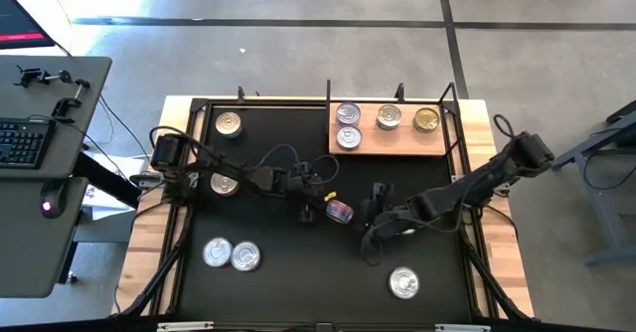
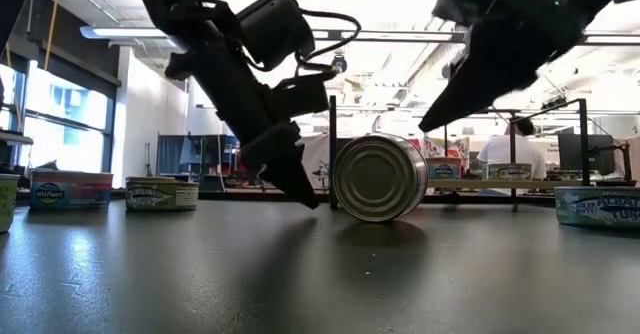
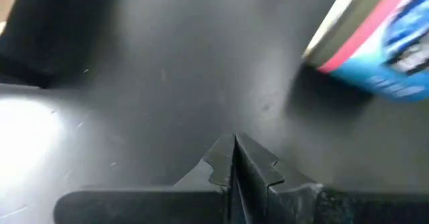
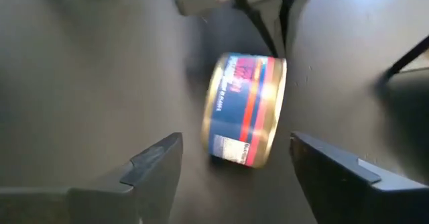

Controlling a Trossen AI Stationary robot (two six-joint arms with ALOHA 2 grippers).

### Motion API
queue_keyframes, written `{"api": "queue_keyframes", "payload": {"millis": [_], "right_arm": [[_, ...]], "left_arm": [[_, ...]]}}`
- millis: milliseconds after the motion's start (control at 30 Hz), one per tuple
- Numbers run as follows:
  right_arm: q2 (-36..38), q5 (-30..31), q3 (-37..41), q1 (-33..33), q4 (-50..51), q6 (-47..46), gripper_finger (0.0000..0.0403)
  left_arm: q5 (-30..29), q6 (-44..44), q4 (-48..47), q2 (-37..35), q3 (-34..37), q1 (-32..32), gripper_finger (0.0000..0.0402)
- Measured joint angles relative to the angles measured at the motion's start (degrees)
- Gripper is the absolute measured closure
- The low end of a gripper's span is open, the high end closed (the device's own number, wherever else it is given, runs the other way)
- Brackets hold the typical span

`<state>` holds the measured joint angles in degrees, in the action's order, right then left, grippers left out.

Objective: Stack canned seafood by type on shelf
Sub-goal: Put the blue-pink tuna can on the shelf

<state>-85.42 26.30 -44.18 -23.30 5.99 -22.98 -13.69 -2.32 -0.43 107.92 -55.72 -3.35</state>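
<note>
A blue-and-red labelled can (image 1: 340, 211) stands on its curved side wall mid-table, its round end facing the low view (image 2: 380, 178). My left gripper (image 1: 316, 209) is shut, its tips low over the table just left of this can, with a strip of table between them in the left wrist view (image 3: 234, 150). My right gripper (image 1: 371, 213) is open just right of the can, its fingers spread either side of it without touching (image 4: 236, 140). The wooden shelf (image 1: 397, 145) at the far right carries several upright cans (image 1: 389, 118).
Upright cans stand on the black table: one far left (image 1: 229, 123), one beside the left arm (image 1: 225, 184), a pair near left (image 1: 231, 255), one near right (image 1: 402, 282). A black frame rail (image 1: 328, 103) borders the shelf. A desk with a keyboard (image 1: 22, 143) stands left of the table.
</note>
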Motion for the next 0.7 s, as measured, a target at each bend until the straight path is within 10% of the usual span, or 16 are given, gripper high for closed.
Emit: {"api": "queue_keyframes", "payload": {"millis": [700], "right_arm": [[-10.54,-0.46,0.00,4.67,-12.33,-0.04,0.0161]], "left_arm": [[1.10,0.05,10.52,-0.04,-0.04,-4.66,0.0397]]}}
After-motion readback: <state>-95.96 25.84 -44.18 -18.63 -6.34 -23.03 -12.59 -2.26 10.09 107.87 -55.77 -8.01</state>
